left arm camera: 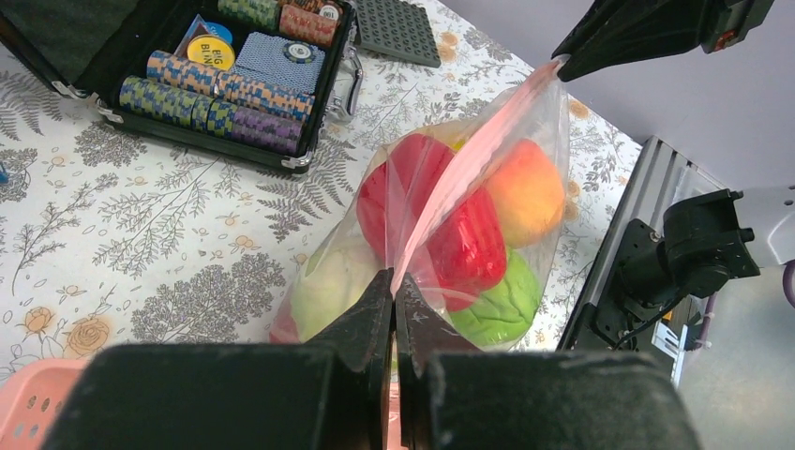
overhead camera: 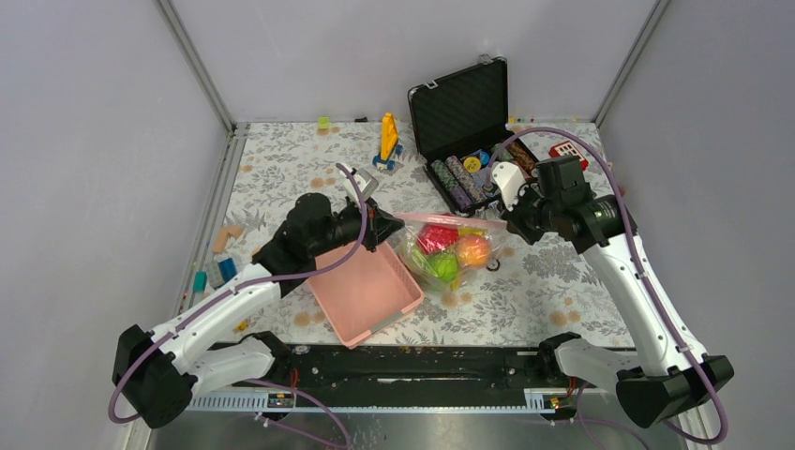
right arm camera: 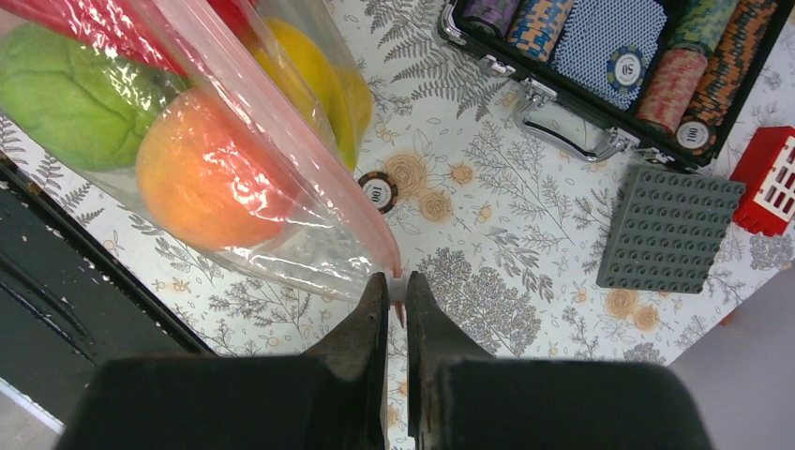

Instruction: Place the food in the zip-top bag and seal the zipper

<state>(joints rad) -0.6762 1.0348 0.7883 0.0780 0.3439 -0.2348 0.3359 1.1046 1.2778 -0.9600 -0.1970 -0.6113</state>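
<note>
The clear zip-top bag (overhead camera: 448, 251) hangs between my two grippers at the table's middle. It holds the food: red fruit (left arm camera: 469, 246), an orange (right arm camera: 202, 183), a green fruit (right arm camera: 66, 94), pale cabbage (left arm camera: 323, 286) and a yellow banana (right arm camera: 323, 80). The pinkish zipper (overhead camera: 445, 218) is stretched taut along the top. My left gripper (overhead camera: 382, 225) is shut on the zipper's left end (left arm camera: 395, 277). My right gripper (overhead camera: 507, 223) is shut on the zipper's right end (right arm camera: 396, 281).
The pink slotted basket (overhead camera: 364, 291) lies under my left wrist. An open black case (overhead camera: 469, 131) of poker chips stands behind the bag. A loose chip (right arm camera: 376, 191), a grey studded plate (right arm camera: 667, 228) and a red block (right arm camera: 767, 178) lie near the right gripper. Small toys lie at far left.
</note>
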